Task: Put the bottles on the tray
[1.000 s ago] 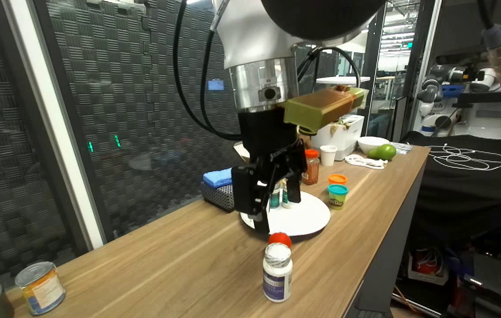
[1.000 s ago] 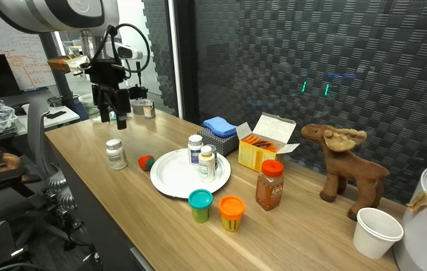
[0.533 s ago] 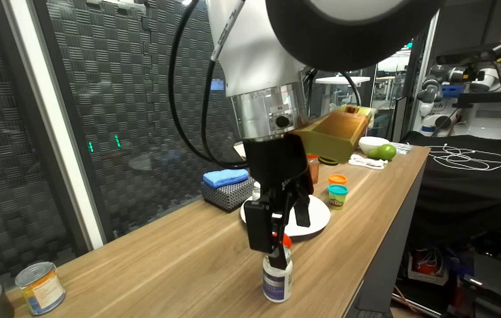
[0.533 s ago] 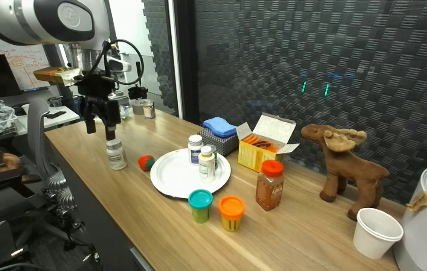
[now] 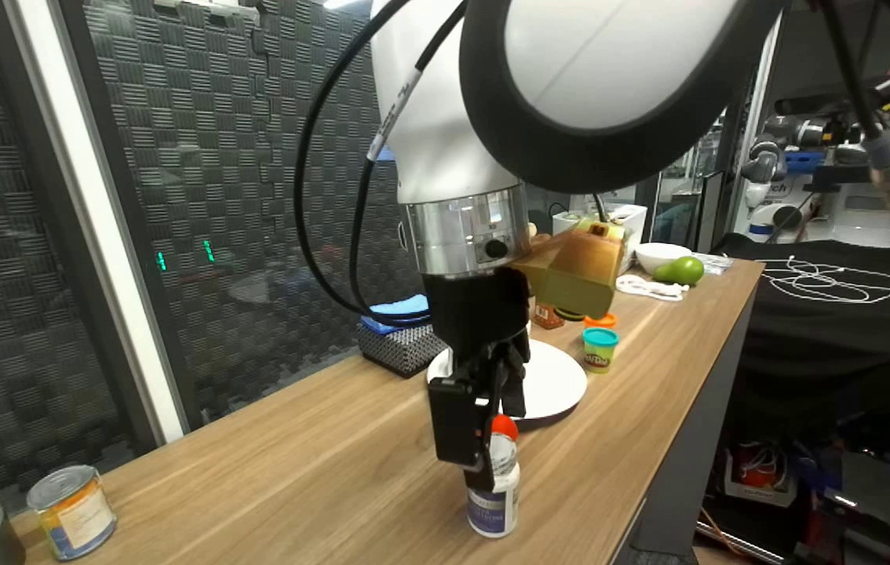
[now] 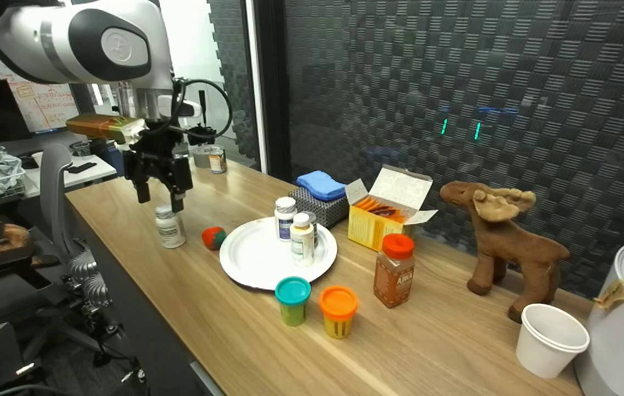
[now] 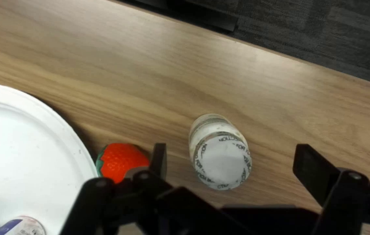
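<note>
Tabletop [image 5: 296, 455]: end effector [image 7: 231, 160] spread wide near bottle [image 6: 170, 230].

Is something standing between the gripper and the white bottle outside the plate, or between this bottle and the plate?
Nothing visible stands between the open gripper and the white bottle. Between the bottle and the plate lies a red strawberry, right beside the plate's edge.

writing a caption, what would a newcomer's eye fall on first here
Probably the robot arm, looming at the top of an exterior view, with a white bottle framed between its open fingers in the wrist view. Next, perhaps, the plush moose by the dark wall, and the white plate of bottles beside a red strawberry.
</note>
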